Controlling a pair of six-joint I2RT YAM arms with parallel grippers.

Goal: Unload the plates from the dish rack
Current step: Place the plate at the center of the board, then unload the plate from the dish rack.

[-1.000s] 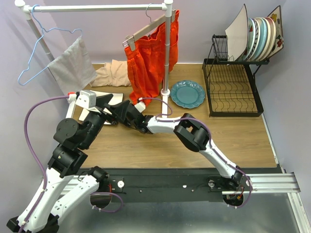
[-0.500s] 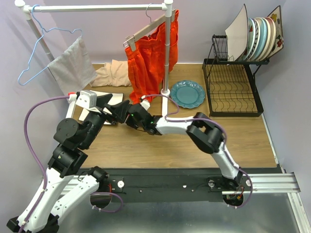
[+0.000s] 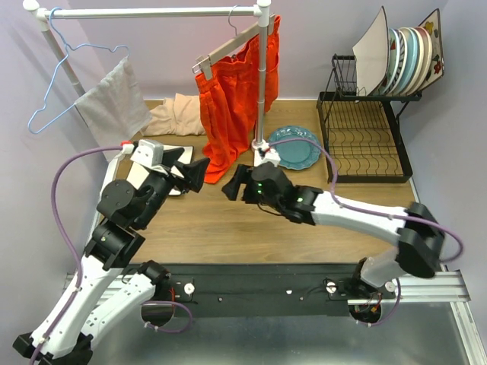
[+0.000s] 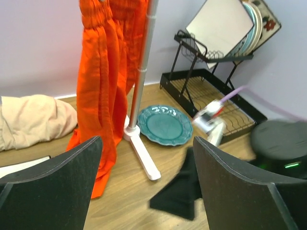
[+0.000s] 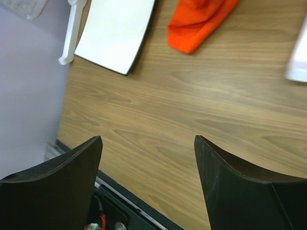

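the left gripper sits left of centre in the top view, its jaws spread wide with nothing between them. the right gripper faces it from just to the right, likewise released and empty, above bare counter. most plates stand on edge in the upper shelf of the rack at the upper right. a teal plate lies flat on the counter just left of the rack, beside the foot of the rail. a white square plate lies flat at the counter's left side, near the left arm. an orange garment hangs from the rail, upper centre.
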